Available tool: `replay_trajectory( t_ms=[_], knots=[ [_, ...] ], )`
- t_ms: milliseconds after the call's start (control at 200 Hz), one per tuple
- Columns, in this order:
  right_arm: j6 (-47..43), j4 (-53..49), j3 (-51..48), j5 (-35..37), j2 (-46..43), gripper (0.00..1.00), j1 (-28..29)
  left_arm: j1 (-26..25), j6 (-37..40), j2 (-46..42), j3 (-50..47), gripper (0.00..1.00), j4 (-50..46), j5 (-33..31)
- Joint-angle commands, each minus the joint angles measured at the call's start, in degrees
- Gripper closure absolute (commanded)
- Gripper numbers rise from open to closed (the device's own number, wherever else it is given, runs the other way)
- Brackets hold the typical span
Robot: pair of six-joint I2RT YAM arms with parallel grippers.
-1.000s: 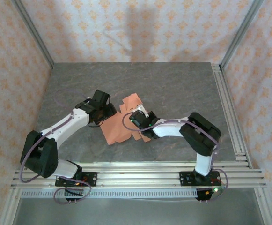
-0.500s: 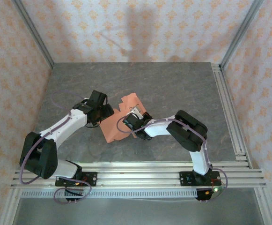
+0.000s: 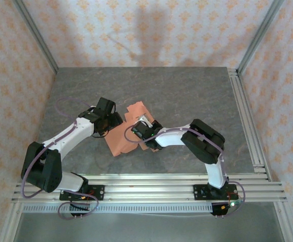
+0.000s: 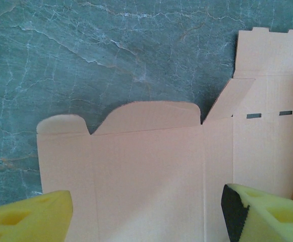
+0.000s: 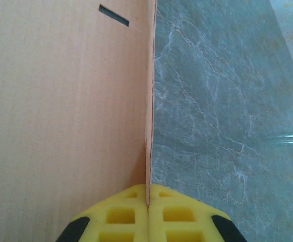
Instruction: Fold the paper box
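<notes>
The paper box [image 3: 119, 141] is a salmon-orange notched card cutout lying mid-table between the two arms, one flap [image 3: 136, 108] reaching toward the back. In the left wrist view the paper box [image 4: 146, 161] lies flat with rounded flaps and two slots. My left gripper [image 4: 146, 222] hovers open over it, one yellow finger on each side. Seen from above, the left gripper [image 3: 112, 120] is at the card's left edge. My right gripper [image 5: 148, 201] is shut on a raised edge of the paper box [image 5: 60, 101], which stands upright between the pads. From above, the right gripper [image 3: 137, 132] is on the card's right part.
Grey marbled tabletop [image 3: 186, 96] surrounds the card, with free room at the back and right. Aluminium rails [image 3: 247, 121] run along the right side and the near edge. Patterned fabric walls [image 3: 151, 30] enclose the cell.
The right gripper has moved left with the card's edge pinched, and the card has shifted slightly left. The left gripper has stayed nearly in place.
</notes>
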Motion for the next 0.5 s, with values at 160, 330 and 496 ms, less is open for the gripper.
replay_trajectory(
  t_ms=[160,330,496],
  knots=[
    [-0.8,-1.8,-0.4,-1.0,-3.8,1.0,0.3,0.6,1.6,-1.3,0.2,0.21,-2.1,-0.3],
    [2.0,6.2,-7.4,-12.1,-12.5,1.0,-2.7,0.6,2.9,-1.5,2.4,0.21,-2.0,1.4],
    [1.9,10.2,-10.6,-17.2,-16.6,1.0,-4.6,0.6,4.6,-1.1,6.8,0.18,-4.3,2.8]
  ],
)
